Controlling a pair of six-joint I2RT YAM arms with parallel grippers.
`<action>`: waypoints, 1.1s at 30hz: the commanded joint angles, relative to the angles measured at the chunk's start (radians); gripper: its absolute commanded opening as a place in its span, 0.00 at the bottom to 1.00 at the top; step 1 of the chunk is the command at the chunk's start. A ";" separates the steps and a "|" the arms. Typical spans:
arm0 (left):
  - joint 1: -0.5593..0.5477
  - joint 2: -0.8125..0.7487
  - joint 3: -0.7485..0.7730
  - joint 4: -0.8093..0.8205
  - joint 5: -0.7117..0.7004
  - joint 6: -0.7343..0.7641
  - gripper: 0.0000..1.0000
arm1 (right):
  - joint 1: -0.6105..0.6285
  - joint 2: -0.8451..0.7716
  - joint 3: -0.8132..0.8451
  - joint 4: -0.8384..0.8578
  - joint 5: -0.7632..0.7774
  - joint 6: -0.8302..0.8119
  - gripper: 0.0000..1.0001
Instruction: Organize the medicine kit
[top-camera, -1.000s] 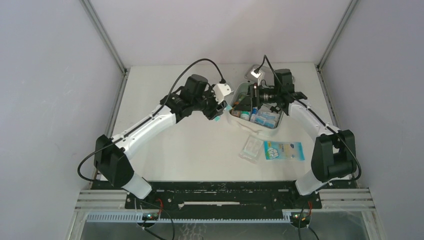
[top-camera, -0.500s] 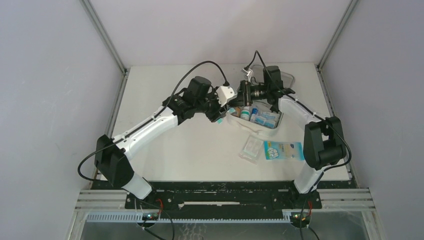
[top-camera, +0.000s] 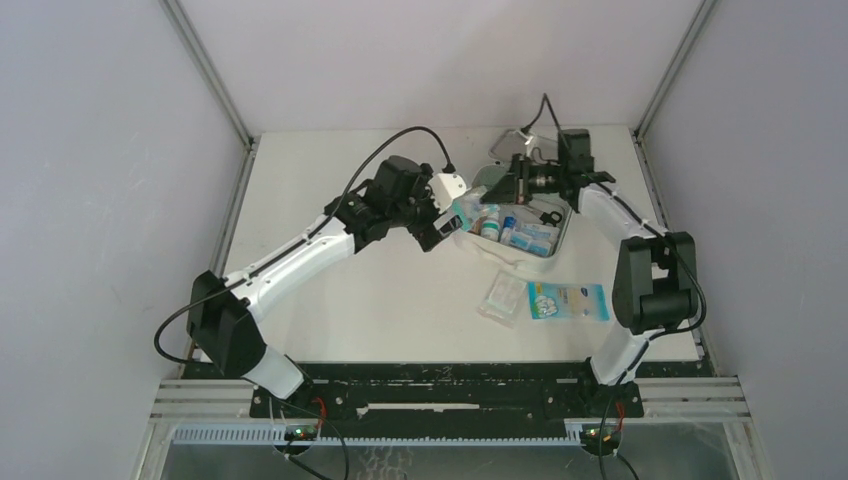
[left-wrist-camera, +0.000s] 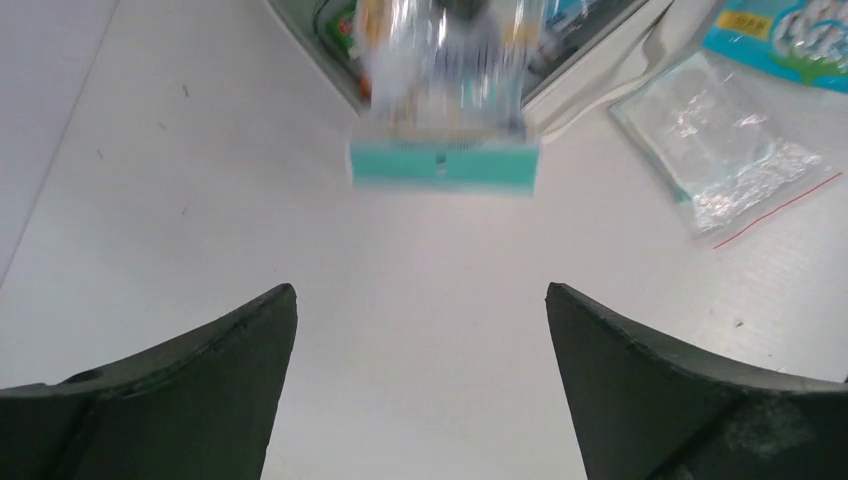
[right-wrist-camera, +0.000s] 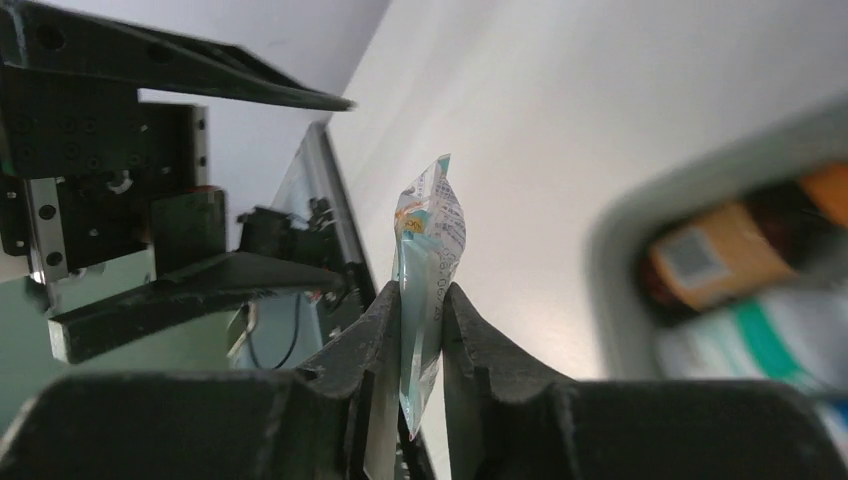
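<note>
The right pincer (right-wrist-camera: 421, 335) is pressed together on a thin packet (right-wrist-camera: 429, 240), clamping its lower edge so that the packet stands edge-on between the two dark fingers (right-wrist-camera: 375, 330), with its printed top sticking up past their tips. Seen from the top camera, this right pincer (top-camera: 487, 197) hangs over the left end of the medicine kit (top-camera: 545, 250) and holds the thin packet (top-camera: 464, 211) out beyond the kit's left wall. The left pincer (top-camera: 441, 227) is just beside the packet, on its left. Its jaws are spread wide and grip nothing. In the left wrist view the left pincer (left-wrist-camera: 420, 292) shows bare desk (left-wrist-camera: 200, 180) between its two fingers (left-wrist-camera: 215, 375). The thin packet (left-wrist-camera: 440, 110) is ahead of them, blurred, with a teal strip along its near edge, well clear of both tips. The medicine kit lies open on the far right part of the desk (top-camera: 380, 290), a white case with small bottles and blue-and-white boxes inside. A clear plastic packet (top-camera: 505, 297) and a blue printed packet (top-camera: 568, 300) lie flat on the desk, side by side, near the kit's front edge but apart from it.
</note>
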 joint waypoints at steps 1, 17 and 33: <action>-0.002 -0.066 -0.050 0.043 -0.069 0.036 1.00 | -0.132 -0.025 0.010 -0.114 0.065 -0.172 0.17; 0.000 -0.082 -0.080 0.054 -0.093 0.034 1.00 | -0.294 -0.058 -0.110 -0.350 0.330 -0.439 0.15; 0.000 -0.089 -0.081 0.053 -0.076 0.029 1.00 | -0.293 -0.036 -0.056 -0.526 0.397 -0.603 0.41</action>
